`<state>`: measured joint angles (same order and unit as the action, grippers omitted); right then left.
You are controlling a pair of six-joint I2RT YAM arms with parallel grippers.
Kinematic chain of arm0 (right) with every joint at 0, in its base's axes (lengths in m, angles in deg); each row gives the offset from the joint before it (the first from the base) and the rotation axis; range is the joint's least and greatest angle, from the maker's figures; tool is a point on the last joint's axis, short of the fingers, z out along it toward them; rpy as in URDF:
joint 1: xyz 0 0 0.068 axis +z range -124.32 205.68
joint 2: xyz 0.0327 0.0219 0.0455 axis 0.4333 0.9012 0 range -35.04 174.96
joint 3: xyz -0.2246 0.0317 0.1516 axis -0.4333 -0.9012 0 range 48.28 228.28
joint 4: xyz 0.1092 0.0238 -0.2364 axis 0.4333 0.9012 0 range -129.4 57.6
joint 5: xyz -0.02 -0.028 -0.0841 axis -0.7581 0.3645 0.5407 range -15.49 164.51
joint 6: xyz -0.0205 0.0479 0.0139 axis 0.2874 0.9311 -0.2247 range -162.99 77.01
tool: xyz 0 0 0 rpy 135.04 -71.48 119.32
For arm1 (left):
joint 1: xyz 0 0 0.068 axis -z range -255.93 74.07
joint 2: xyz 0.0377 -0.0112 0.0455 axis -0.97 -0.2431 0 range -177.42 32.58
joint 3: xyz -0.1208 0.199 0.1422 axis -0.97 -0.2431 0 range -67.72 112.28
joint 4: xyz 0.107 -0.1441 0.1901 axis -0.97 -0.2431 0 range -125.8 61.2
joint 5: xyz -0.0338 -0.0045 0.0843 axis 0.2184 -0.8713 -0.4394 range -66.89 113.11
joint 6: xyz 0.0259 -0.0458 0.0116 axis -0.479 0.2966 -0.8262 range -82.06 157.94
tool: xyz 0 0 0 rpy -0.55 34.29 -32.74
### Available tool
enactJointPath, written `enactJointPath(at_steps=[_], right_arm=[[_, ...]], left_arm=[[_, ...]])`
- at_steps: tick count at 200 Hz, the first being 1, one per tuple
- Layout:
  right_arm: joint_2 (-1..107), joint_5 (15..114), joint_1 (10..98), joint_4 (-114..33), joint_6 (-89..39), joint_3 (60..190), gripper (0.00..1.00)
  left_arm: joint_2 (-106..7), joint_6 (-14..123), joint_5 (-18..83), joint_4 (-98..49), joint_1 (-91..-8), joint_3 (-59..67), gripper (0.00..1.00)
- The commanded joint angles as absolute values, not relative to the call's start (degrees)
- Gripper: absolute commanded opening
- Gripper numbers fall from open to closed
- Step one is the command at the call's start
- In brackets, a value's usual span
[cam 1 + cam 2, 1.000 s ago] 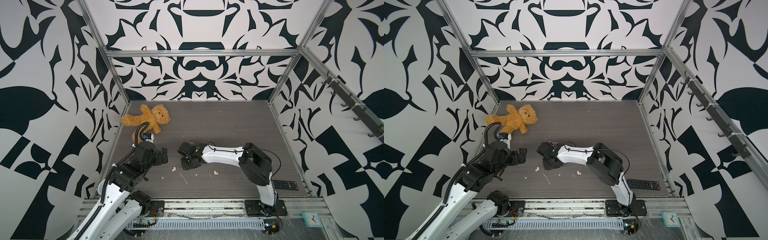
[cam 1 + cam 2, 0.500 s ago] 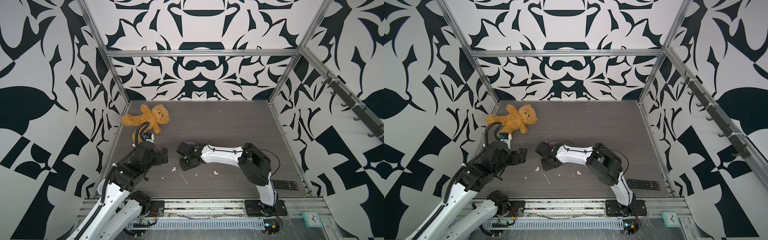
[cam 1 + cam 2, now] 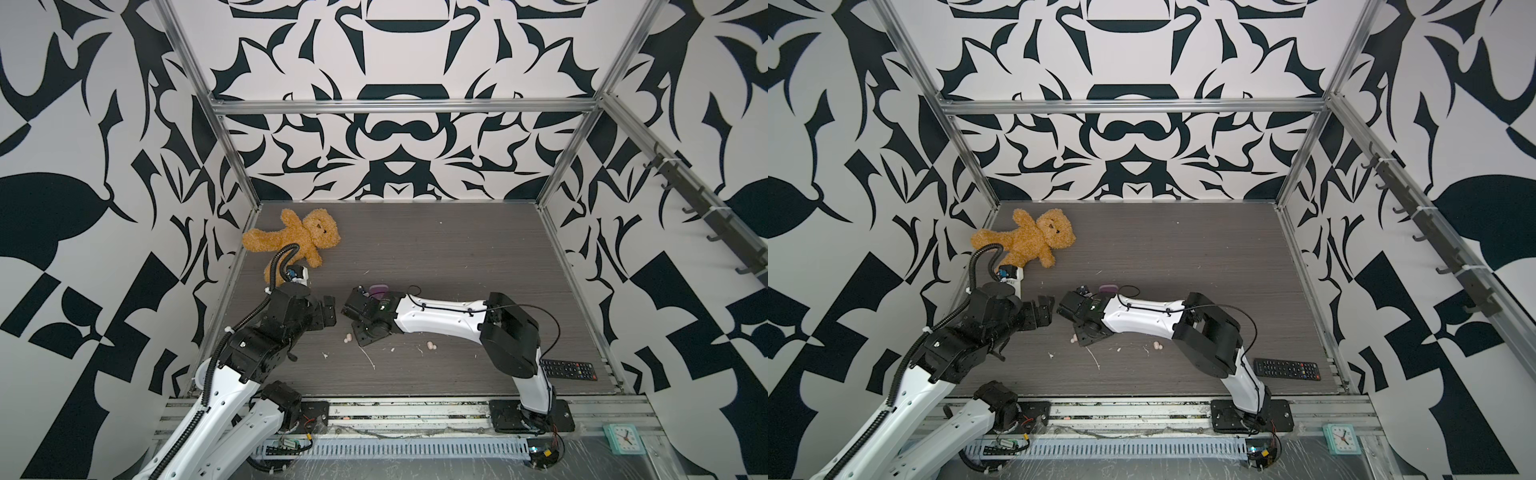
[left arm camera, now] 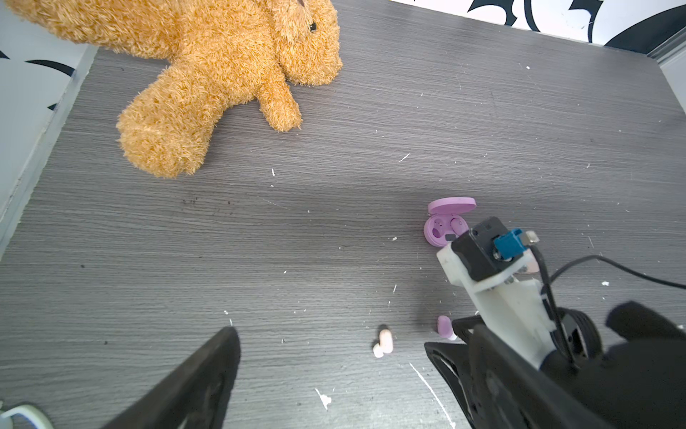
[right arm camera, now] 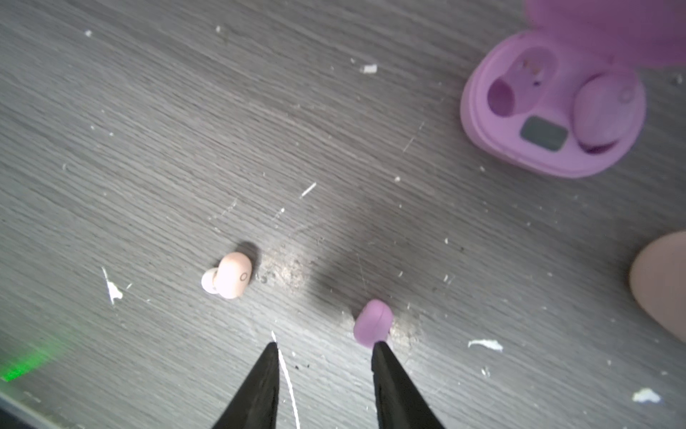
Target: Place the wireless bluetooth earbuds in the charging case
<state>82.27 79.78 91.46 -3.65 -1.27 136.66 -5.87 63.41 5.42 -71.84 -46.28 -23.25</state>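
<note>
Both top views are bright, sharp and evenly lit by diffuse light; the arms (image 3: 436,320) cast soft shadows on the table (image 3: 457,249), and film (image 3: 623,465) along the lower edge of the frame glints. The left wrist view is crisp at the teddy (image 4: 208,74), with a soft shadow mid-table. The right wrist view is hazy: the lilac case (image 5: 553,111) blurs, and a green glow tints one corner.

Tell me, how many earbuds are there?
4. One lilac earbud sits in the open lilac case; a loose lilac earbud by the right hand; one peach earbud nearby; a second peach earbud farther right.
</note>
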Motion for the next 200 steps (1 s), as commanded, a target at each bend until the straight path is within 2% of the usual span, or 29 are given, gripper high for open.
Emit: enactJointPath(at_steps=[1, 200], right_arm=[[80.4, 80.9, 91.4, -3.4, 2.4, 136.1, 0.44], [82.0, 79.9, 91.4, -4.5, 6.4, 134.5, 0.37]], left_arm=[[-5.4, 63.4, 5.7, -71.7, -46.2, -24.3, 0.99], [-5.4, 63.4, 5.7, -71.7, -46.2, -24.4, 0.99]])
